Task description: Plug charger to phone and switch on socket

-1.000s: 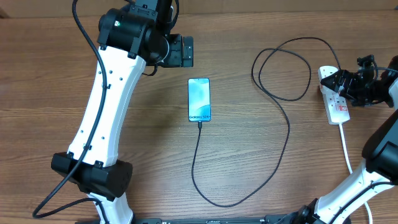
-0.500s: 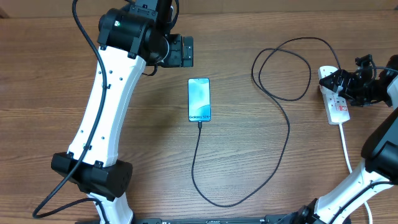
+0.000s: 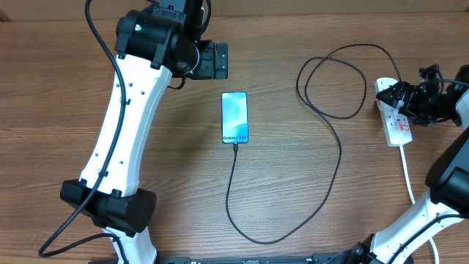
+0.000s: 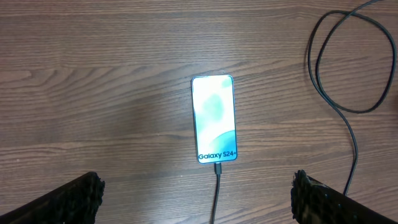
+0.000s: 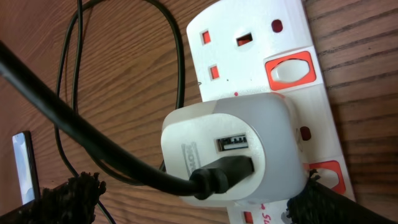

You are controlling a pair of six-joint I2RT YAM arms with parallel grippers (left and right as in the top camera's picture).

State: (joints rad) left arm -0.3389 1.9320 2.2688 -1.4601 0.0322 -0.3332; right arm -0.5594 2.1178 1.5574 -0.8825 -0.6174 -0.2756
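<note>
the socket [image 5: 236,62] lies close under the wide-spread right end effector [image 5: 194,198].

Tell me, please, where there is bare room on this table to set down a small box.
Bare wood lies between the left arm and the phone, and between the phone and the charger cable. It is crowded around the power strip, where the right fingers, the white cord and the cable's loop gather.
</note>
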